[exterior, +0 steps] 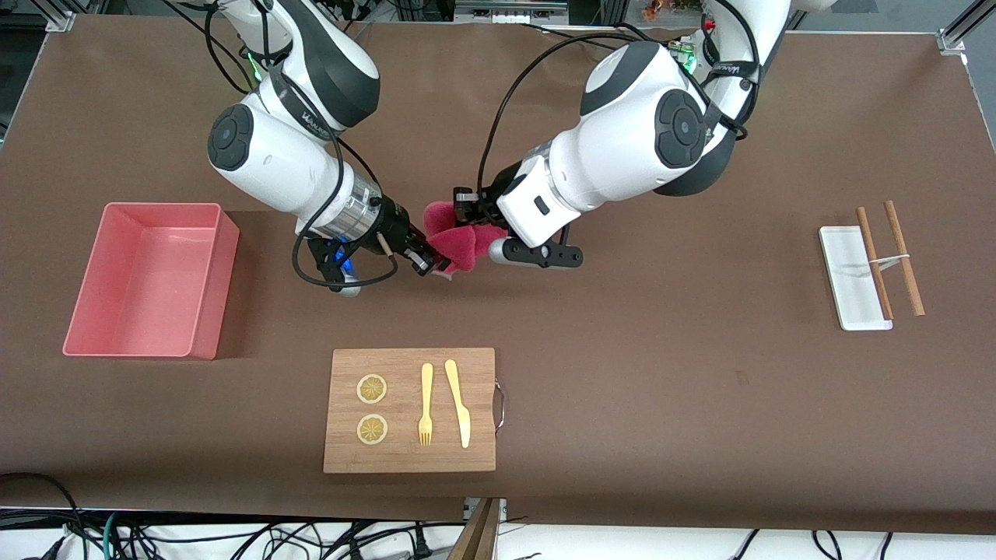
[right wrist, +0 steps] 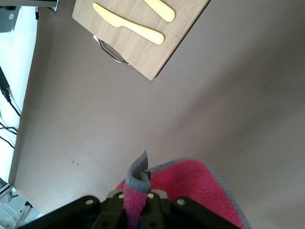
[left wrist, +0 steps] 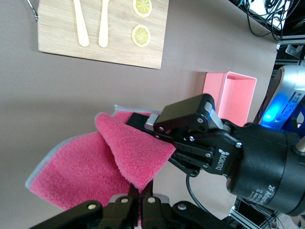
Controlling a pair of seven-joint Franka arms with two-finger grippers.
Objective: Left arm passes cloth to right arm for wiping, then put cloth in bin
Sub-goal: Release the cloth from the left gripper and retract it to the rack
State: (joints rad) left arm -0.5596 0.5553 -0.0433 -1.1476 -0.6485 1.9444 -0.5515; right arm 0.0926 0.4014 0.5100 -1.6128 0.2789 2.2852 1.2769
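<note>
Over mid-table, above the bare brown mat, both grippers are clamped on the cloth (exterior: pixel 457 237): left gripper (left wrist: pixel 140 196) pinches one corner, right gripper (exterior: pixel 433 263) nips a grey-edged fold. My worry: if left lets go late, they tug against each other; if right's thin bite slips, cloth drops short of the bin (exterior: pixel 204 280), which sits at the right arm's end.

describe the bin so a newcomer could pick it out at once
Start at the wooden board near the front camera. From there look toward the right arm's end of the table: the bin stands there, slightly farther from the camera. It is the only pink, walled box; the white tray is flat.
</note>
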